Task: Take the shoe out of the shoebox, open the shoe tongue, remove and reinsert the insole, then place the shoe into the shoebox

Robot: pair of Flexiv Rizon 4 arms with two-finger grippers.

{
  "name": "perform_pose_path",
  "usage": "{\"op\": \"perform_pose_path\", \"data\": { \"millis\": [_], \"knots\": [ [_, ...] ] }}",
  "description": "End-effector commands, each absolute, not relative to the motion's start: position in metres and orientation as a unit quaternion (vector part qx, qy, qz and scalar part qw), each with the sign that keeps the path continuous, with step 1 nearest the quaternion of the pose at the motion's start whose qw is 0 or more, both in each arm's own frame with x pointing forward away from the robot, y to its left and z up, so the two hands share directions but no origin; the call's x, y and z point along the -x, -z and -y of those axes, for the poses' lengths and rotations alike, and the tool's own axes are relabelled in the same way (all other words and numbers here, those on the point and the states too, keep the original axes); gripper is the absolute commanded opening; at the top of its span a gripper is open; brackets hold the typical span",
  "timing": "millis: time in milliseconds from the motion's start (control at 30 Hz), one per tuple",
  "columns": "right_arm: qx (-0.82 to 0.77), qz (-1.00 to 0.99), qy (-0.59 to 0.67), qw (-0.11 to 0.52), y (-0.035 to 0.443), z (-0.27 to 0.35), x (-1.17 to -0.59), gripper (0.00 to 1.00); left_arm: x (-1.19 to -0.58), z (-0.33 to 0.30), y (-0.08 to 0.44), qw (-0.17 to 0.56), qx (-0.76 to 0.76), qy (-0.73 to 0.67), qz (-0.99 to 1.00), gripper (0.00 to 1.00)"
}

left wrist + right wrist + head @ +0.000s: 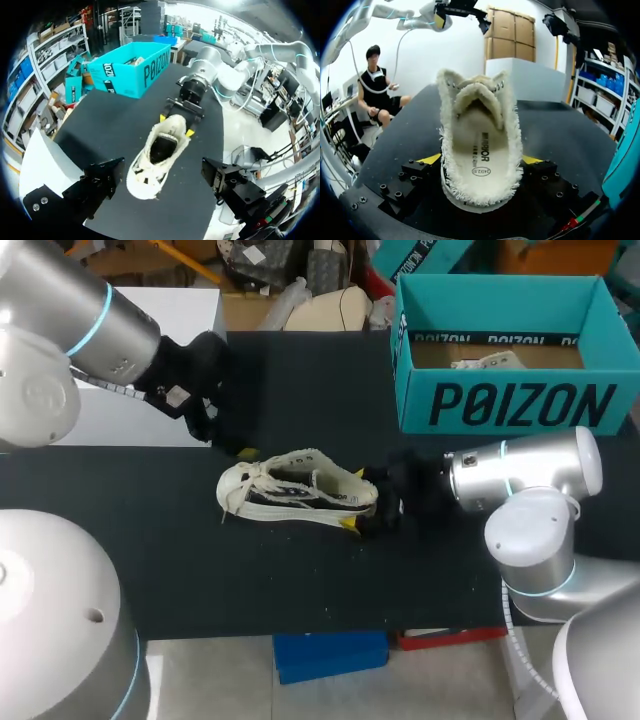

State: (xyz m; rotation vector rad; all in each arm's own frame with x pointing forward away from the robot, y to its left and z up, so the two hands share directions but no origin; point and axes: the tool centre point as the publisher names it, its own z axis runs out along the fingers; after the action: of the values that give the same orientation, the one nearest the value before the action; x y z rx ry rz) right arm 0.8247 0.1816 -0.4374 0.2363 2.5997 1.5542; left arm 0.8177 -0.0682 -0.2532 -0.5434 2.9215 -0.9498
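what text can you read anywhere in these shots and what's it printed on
"POIZON": front wall of the teal shoebox.
"POIZON", partly cut off: its inner back wall.
"240(2.5)": in an oval on the insole inside the shoe.
Word above that oval: blurred, but looks like "WARRIOR".
Paper in the shoebox: too small to read.

Shoe (pixel 300 490): cream canvas, frayed fuzzy edges. Shoebox (pixel 520 405): matt teal cardboard. Table (pixel 300 580): matt black. Right arm (pixel 530 475): smooth silvery metal.

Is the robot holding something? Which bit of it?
Yes. The right claw grips the shoe by its heel, one finger on each side. The left claw is open and holds nothing.
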Motion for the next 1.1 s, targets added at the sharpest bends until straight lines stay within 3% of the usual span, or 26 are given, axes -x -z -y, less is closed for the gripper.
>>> {"op": "perform_pose_path", "data": {
  "millis": [33, 367, 600, 767, 1100],
  "knots": [
    [-0.079, -0.855, -0.51, 0.052, 0.44, -0.184, -0.824, 0.0, -0.821, 0.072, 0.253, -0.046, 0.225, 0.276, -0.933, 1.0],
    [-0.079, -0.855, -0.51, 0.052, 0.44, -0.184, -0.824, 0.0, -0.821, 0.072, 0.253, -0.046, 0.225, 0.276, -0.933, 1.0],
    [-0.079, -0.855, -0.51, 0.052, 0.44, -0.184, -0.824, 0.0, -0.814, 0.099, 0.25, -0.06, 0.343, 0.159, -0.924, 1.0],
    [-0.079, -0.855, -0.51, 0.052, 0.44, -0.184, -0.824, 0.0, -0.809, 0.106, 0.247, -0.008, 0.404, 0.095, -0.91, 1.0],
    [-0.079, -0.855, -0.51, 0.052, 0.44, -0.184, -0.824, 0.0, -0.808, 0.109, 0.249, -0.004, 0.412, 0.083, -0.907, 1.0]
  ]
}}
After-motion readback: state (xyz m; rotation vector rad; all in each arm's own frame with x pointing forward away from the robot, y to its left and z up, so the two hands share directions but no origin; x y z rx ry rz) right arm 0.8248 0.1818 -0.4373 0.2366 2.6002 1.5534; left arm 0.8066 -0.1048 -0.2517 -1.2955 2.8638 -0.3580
